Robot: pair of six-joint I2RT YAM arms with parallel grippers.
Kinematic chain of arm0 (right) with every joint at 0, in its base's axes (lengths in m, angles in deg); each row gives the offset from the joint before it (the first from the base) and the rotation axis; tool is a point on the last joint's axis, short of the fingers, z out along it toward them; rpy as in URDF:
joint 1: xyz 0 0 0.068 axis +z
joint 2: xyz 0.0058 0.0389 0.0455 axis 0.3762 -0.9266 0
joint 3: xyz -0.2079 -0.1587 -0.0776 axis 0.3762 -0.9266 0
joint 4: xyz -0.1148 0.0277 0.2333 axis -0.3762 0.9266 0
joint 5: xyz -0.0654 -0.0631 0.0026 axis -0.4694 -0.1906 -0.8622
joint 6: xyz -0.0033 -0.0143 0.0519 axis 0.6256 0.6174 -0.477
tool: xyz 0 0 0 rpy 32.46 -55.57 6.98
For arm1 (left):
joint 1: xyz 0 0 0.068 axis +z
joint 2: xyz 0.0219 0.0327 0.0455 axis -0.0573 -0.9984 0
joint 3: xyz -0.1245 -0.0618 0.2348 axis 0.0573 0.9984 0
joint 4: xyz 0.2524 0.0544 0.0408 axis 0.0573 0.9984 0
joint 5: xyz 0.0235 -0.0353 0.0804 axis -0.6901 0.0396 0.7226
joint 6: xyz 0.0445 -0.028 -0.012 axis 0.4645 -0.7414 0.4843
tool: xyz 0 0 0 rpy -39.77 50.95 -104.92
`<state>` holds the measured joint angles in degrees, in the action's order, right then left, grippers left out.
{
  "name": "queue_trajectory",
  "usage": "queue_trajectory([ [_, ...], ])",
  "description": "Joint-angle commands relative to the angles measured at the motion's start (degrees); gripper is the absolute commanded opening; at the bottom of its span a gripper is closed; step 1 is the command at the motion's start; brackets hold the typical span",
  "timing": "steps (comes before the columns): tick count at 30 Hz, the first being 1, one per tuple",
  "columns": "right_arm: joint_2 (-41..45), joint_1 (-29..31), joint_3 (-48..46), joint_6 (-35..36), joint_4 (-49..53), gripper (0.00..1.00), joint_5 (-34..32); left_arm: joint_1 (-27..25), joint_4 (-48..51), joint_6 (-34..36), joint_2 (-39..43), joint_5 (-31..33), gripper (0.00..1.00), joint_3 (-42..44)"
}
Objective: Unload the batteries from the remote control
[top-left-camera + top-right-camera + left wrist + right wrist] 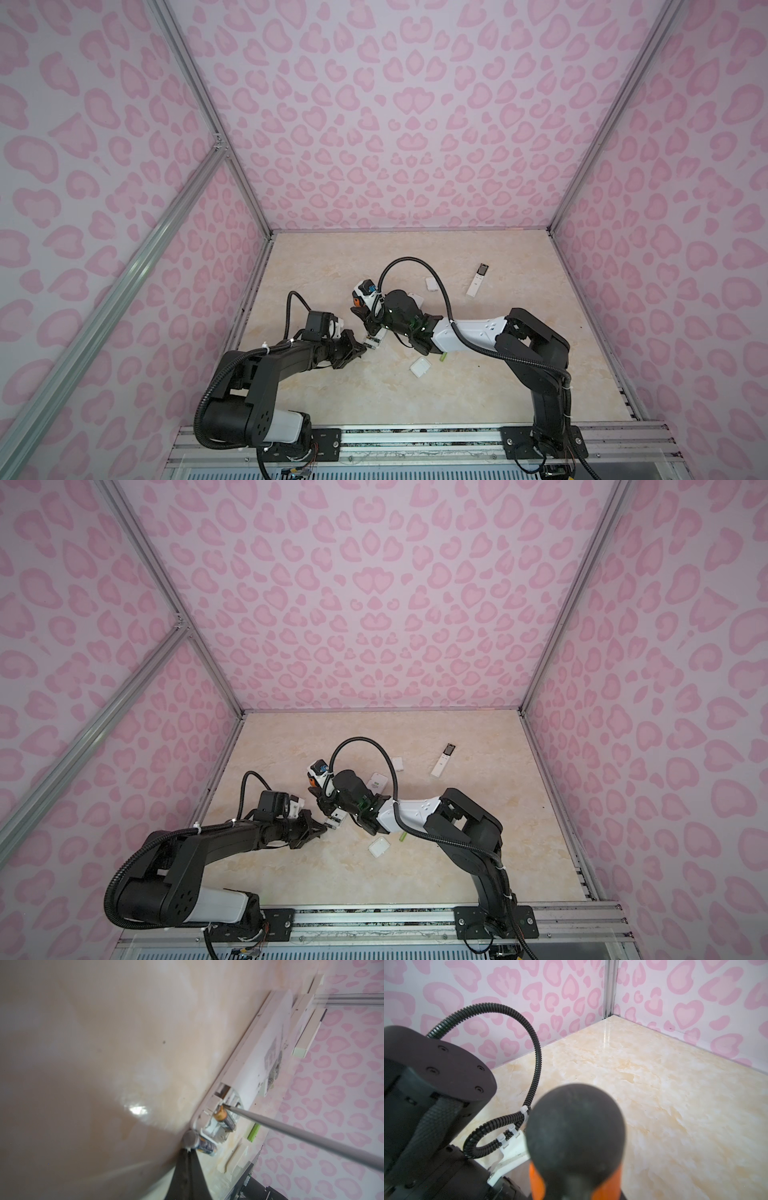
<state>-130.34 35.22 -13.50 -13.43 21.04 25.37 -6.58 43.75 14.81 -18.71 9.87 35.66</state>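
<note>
Nearest: small white rectangular plastic cover point(419, 368) lies flat on the beige marble-look counter point(457, 407). A loose lime-green cylindrical battery point(444, 356) sits just right of it, already out.

Left claw point(362, 350) is closed w/ nothing visible between its fingers. Its tip is at the near-left end of the white plastic remote control point(376, 341), touching a dark gold-banded battery point(204, 1145) at the bay's edge; can't tell if fully free.

A second dark battery w/ gold end point(225, 1119) is seated in the open bay.

Right claw point(368, 321) grips the orange-and-black-handled screwdriver point(356, 301), tip at that cell's gold end.

Step, prob.: prying out the seated cell. Next: lever the tip under its end w/o slipping, while left claw steadies the remote.

Far right: slim white remote w/ dark screen point(478, 280), not in play.
</note>
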Motion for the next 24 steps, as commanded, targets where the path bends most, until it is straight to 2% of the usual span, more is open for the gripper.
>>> queue_trajectory([
  [1, -0.24, 2.41, -0.41, 6.77, 9.21, 0.0, -4.96, 0.04, 0.78, -0.78, 1.28, 3.84, 0.04, 1.04],
  [5, -0.58, 4.61, 0.09, 10.66, 10.35, 0.0, -9.61, -0.2, 0.34, -1.18, 2.07, 4.45, 0.04, 2.33],
  [9, -1.2, 4.36, -0.12, 6.72, 9.17, 0.0, -10.62, -0.32, -0.4, -1.47, 0.84, 3.9, 0.04, 2.32],
  [16, 0.75, 1.78, -3.29, -1.63, 4.31, 0.0, -6.76, -0.27, 0.72, -1.75, 2.86, 4.01, 0.04, 1.23],
  [24, 1.5, 1.3, -2.24, -1.92, 6.35, 0.0, -8.75, -0.27, 2.19, -1.32, 5.76, 4.44, 0.04, 1.71],
])
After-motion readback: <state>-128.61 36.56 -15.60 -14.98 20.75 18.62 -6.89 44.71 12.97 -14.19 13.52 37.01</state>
